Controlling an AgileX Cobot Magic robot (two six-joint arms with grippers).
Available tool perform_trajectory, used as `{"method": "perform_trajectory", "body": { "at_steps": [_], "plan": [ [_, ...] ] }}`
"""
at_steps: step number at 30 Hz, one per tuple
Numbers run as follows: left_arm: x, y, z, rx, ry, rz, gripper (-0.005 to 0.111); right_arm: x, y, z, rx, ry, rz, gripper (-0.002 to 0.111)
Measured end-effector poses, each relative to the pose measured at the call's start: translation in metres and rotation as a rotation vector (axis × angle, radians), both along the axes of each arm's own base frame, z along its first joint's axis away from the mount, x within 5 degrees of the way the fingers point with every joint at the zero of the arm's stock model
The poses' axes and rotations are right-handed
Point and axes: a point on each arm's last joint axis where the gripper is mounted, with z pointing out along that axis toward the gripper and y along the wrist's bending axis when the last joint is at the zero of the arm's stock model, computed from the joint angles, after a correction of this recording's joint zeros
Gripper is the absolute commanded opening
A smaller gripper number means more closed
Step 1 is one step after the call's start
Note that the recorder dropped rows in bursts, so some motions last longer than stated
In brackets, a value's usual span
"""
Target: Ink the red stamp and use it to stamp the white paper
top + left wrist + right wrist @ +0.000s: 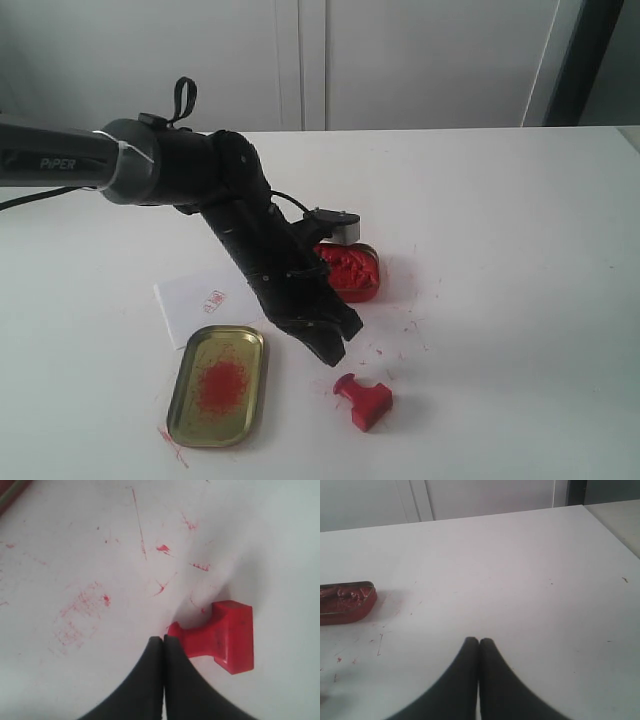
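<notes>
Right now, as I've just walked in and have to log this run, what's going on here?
The left gripper, shut and empty, has its tips by the stem of the red stamp, which lies on its side on the table. The white paper already carries a red mark. The ink tin is open, its gold lid lying near the paper. The right gripper is shut and holds nothing.

The white table [500,220] bore a red ink tin [350,272]; near it lay white paper [190,298], gold lid [240,350] and toppled red stamp [366,400].

Black arm [245,235], white "PiPER" lettering, black strap loop [184,98], tapered black jaws.
</notes>
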Motion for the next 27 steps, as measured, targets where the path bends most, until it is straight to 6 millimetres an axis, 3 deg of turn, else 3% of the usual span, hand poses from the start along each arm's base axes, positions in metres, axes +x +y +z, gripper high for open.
{"method": "perform_trajectory", "body": {
  "at_steps": [7, 12, 27],
  "plan": [
    [0.002, 0.001, 0.006, 0.0, -0.037, 0.005, 0.0, 0.0, 0.0, 0.0, 0.0, 0.0, 0.0, 0.0],
    [0.004, 0.005, 0.022, 0.015, -0.104, 0.049, 0.0, 0.0, 0.0, 0.0, 0.0, 0.0, 0.0, 0.0],
    [0.016, 0.031, 0.036, 0.216, -0.213, 0.213, 0.0, 0.0, 0.0, 0.0, 0.002, 0.0, 0.0, 0.0]
  ]
}}
